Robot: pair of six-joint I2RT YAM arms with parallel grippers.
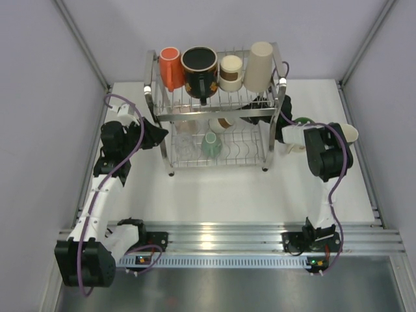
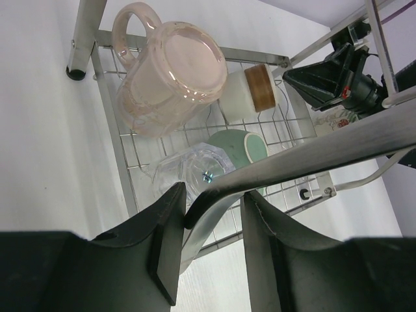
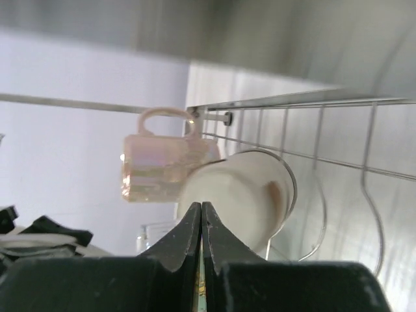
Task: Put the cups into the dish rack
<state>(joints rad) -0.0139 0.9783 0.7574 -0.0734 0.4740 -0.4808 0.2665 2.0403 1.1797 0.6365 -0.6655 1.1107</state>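
Note:
The dish rack [image 1: 164,117] stands at the back middle. Its top tier holds an orange mug [image 1: 171,67], a black patterned mug [image 1: 199,70], a brown-cream paper cup [image 1: 231,71] and a tall beige cup [image 1: 259,66]. On the lower tier lie a pink mug [image 2: 172,78], a white cup [image 2: 244,97], a green cup [image 2: 237,146] and a clear cup [image 2: 192,172]. My left gripper [image 2: 214,195] is at the rack's left side, and a steel post [image 2: 312,153] runs between its fingers, touching both. My right gripper [image 3: 201,208] is shut and empty at the rack's right end, just in front of the white cup [image 3: 240,195].
A cream cup [image 1: 349,133] and a green cup [image 1: 303,121] sit on the table right of the rack, behind my right arm. Side walls close in the table on both sides. Metal rails run along the near edge at the arm bases.

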